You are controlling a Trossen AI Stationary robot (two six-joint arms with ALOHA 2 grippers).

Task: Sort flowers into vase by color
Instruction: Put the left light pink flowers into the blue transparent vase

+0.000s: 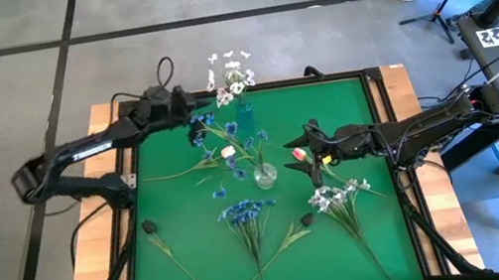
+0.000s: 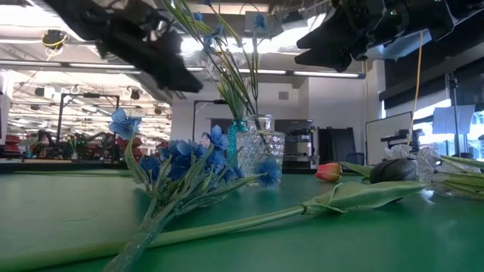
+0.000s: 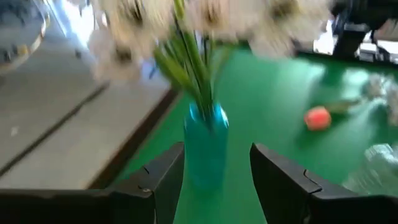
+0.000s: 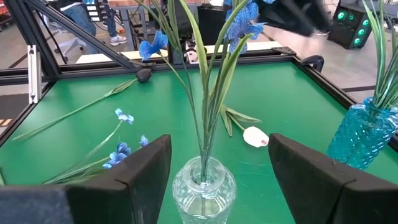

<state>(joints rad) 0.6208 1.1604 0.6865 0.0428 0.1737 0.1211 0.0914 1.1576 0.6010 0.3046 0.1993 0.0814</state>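
Note:
A blue glass vase [image 1: 244, 117] near the table's far edge holds white blossom stems [image 1: 230, 73]. A clear glass vase [image 1: 265, 173] at the middle holds blue blossom stems [image 1: 218, 130]. My left gripper [image 1: 198, 118] is open and level, just left of the blue vase [image 3: 205, 149], which shows between its fingers farther off. My right gripper [image 1: 298, 142] is open, right of the clear vase [image 4: 204, 186] and above a pink tulip [image 1: 299, 154]. On the mat lie a blue spray [image 1: 246, 211], a white spray [image 1: 339, 194], two near-black tulips [image 1: 150, 226] [image 1: 307, 219] and a pale blossom [image 1: 227, 151].
The green mat [image 1: 344, 105] has a raised black frame [image 1: 374, 71] around it. The stems lying near the front edge spread from left to right. Bare mat lies at the far right and at the left of the vases. Desks and stands stand beyond the table's right.

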